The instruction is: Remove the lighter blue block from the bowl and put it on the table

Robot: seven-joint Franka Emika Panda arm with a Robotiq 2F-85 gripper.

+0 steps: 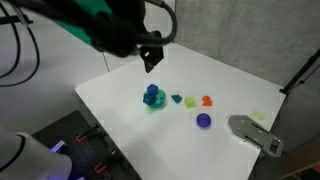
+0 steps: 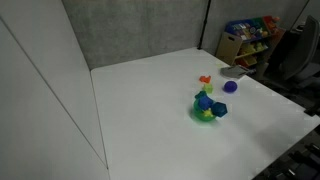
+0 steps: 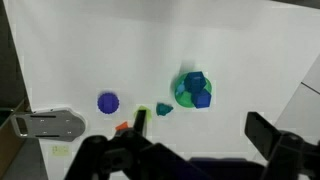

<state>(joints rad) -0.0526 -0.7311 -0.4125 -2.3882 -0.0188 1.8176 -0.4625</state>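
The small green bowl (image 1: 153,104) stands near the middle of the white table (image 1: 120,100) and shows in both exterior views (image 2: 204,115) and in the wrist view (image 3: 182,97). Two blue blocks sit in it. The lighter blue block (image 3: 194,82) is on top (image 2: 205,100); the darker blue block (image 3: 203,99) leans at the rim (image 2: 219,109). My gripper (image 1: 150,62) hangs open and empty well above the table, behind the bowl. In the wrist view its fingers (image 3: 200,135) are spread wide, with the bowl beyond them.
Beside the bowl lie a teal piece (image 3: 163,108), a yellow-green piece (image 3: 143,112), an orange piece (image 3: 122,127) and a round blue-purple piece (image 3: 107,102). A grey stapler-like tool (image 3: 45,124) lies at the table's edge. A grey wall backs the table (image 2: 140,30).
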